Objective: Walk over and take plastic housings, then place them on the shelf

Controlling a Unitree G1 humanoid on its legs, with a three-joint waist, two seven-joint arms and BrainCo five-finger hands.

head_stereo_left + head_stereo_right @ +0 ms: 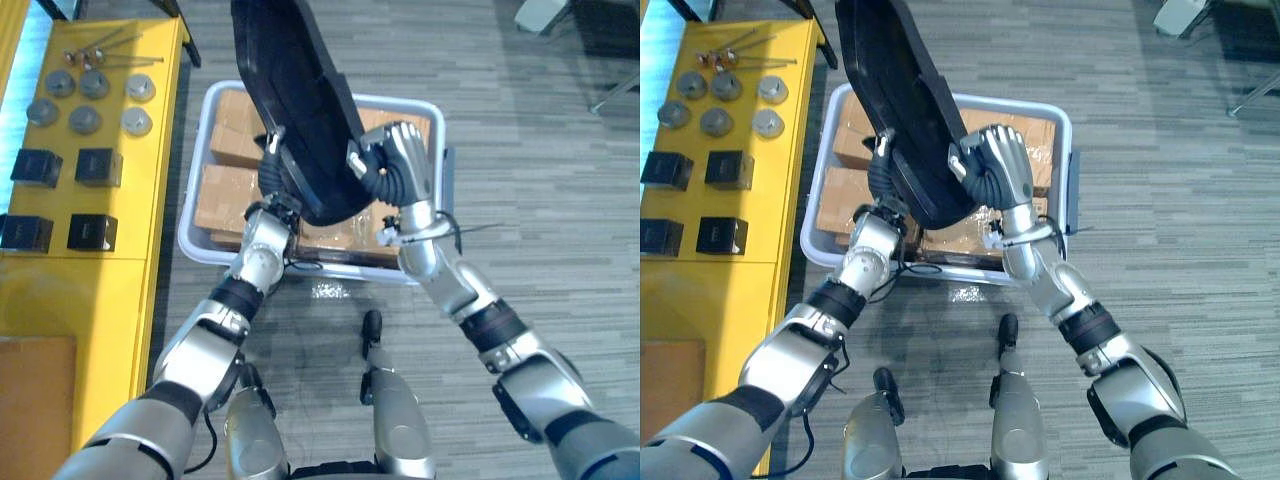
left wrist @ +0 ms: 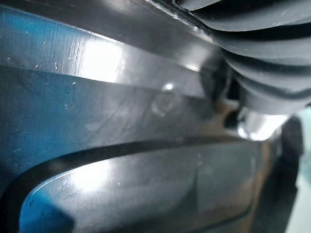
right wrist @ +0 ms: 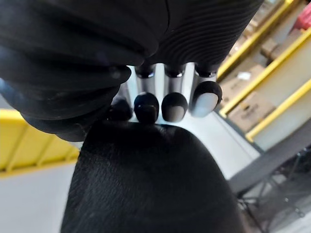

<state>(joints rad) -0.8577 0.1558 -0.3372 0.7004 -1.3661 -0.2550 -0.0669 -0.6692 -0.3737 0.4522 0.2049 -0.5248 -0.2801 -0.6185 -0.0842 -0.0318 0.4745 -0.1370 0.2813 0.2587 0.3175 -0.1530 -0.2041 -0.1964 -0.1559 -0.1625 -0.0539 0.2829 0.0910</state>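
Black housing (image 1: 290,90) in right robot hand (image 1: 400,160)

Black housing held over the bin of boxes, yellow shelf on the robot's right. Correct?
No: the shelf is on the robot's left, per the left eye view. The housing is held over the bin of boxes.

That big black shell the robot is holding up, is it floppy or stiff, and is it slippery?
Probably stiff: the black plastic housing shows no sag though held only near its lower end by the left hand and right hand. Likely light for its size, being a thin shell. Its glossy surface may be slippery.
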